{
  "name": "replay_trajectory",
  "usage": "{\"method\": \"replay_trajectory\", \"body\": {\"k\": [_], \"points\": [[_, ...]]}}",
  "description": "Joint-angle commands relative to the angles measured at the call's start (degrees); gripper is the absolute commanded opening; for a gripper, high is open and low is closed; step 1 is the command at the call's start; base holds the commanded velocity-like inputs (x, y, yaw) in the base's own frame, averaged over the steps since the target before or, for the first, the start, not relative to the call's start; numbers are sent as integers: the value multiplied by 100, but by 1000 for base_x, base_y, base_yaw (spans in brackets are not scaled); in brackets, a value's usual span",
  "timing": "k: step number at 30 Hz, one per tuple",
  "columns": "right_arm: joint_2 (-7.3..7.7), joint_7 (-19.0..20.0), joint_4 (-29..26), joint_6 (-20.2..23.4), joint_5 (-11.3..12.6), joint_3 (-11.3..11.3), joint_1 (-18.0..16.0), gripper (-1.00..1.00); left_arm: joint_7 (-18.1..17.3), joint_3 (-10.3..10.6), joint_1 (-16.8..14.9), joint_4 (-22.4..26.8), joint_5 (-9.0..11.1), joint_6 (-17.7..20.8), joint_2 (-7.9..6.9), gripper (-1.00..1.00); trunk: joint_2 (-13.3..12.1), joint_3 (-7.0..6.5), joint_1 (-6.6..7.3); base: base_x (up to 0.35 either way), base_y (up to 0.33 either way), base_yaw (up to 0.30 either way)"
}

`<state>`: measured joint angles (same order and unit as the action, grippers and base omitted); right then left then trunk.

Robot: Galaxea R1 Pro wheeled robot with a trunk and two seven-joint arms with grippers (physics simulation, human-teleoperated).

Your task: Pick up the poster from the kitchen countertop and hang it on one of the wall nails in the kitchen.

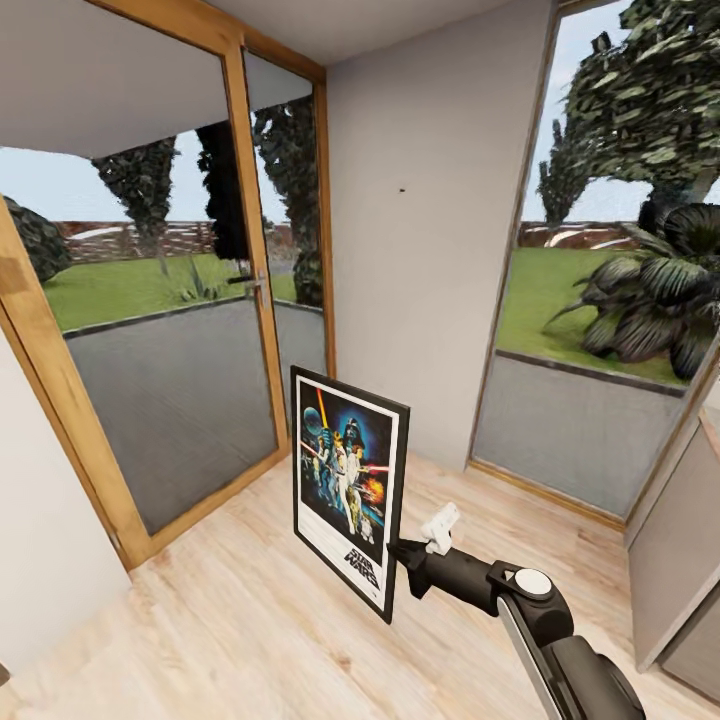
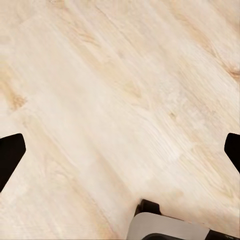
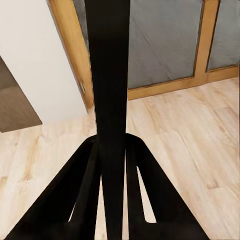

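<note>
- Pale wood floor (image 1: 230,620) runs under everything, with grey wall (image 1: 430,230) ahead and glazed wooden-framed doors (image 1: 170,300) toward ten o'clock.
- Nearest, at five o'clock in the head view, the right arm (image 1: 540,610) reaches forward and up from the lower edge.
- At its tip the right gripper (image 1: 400,556) is clamped on the lower right edge of the poster (image 1: 348,490); in the right wrist view the two dark fingers (image 3: 85,200) press on either side of the thin black frame (image 3: 111,100), seen edge-on.
- The poster is held upright in the air above the floor, slightly turned, its picture facing the camera, title at the bottom.
- In the left wrist view the left gripper (image 2: 120,150) points down at bare floor, its two dark fingertips (image 2: 9,150) far apart at the picture's edges, jaws spread wide, holding nothing.
- Further on, at twelve o'clock and well above the poster, a tiny dark nail (image 1: 402,189) sits on the grey wall.
- Beyond, at two o'clock, a tall window (image 1: 600,300) looks onto grass and dark plants (image 1: 660,290).
</note>
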<state>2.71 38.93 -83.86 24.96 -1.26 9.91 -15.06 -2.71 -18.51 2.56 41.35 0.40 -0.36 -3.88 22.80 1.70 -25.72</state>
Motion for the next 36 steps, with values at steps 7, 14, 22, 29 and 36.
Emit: {"method": "replay_trajectory", "body": {"k": [7, 14, 22, 29, 36], "points": [[1, 27, -7, 44, 3, 2, -6, -100, -28, -12, -1, 5, 4, -7, 1, 100, 12, 3, -6, 236, 293, -156], [1, 30, -8, 44, 3, 2, -6, -100, -28, -12, -1, 5, 4, -8, 1, 100, 12, 2, -6, 236, 292, -25], [1, 34, -8, 49, 3, 2, -6, -100, -28, -12, -1, 5, 4, -8, 1, 100, 12, 0, -6, 241, 283, -42], [1, 39, -8, 53, 3, -42, -6, -100, -28, -12, -1, 5, 4, -8, 1, 100, 12, -20, -6, 243, 280, -241], [1, 50, -8, 53, 9, -104, -6, -100, -28, -12, -1, 5, 4, -8, 1, 100, 12, -44, -6, 243, 280, -277]]}}
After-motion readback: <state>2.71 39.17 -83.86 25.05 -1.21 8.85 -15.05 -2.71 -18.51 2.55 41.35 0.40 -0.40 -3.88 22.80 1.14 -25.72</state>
